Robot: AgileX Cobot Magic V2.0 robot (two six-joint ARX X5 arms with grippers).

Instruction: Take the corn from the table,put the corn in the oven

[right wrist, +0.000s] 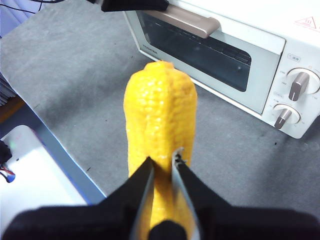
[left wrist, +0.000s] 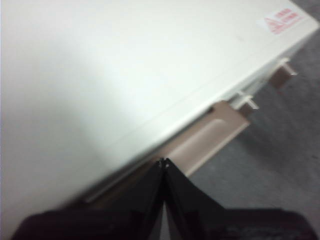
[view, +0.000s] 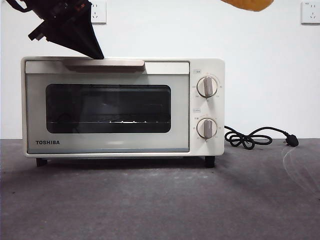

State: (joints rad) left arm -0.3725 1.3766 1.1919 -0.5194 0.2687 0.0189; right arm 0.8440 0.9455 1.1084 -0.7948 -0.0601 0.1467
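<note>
1. Bright yellow toy corn cob (right wrist: 159,125) clamped in right gripper (right wrist: 162,167) fingers, held high above the dark grey worktop (view: 150,200).
2. Cream-white boxy toaster oven (view: 207,67), door closed.
3. Left gripper (left wrist: 163,162), fingers pressed together, at the tan bar handle (left wrist: 210,132).
4. Next, likely: pull the door down, then insert the corn.

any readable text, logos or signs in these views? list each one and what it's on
"TOSHIBA": lower left of the door of the oven; also visible in the right wrist view, too small to read there.
Red warning triangle with red text beside it: on the oven top, text too blurred to read.
Small labels above each knob and dial markings around them: too small to read.
</note>
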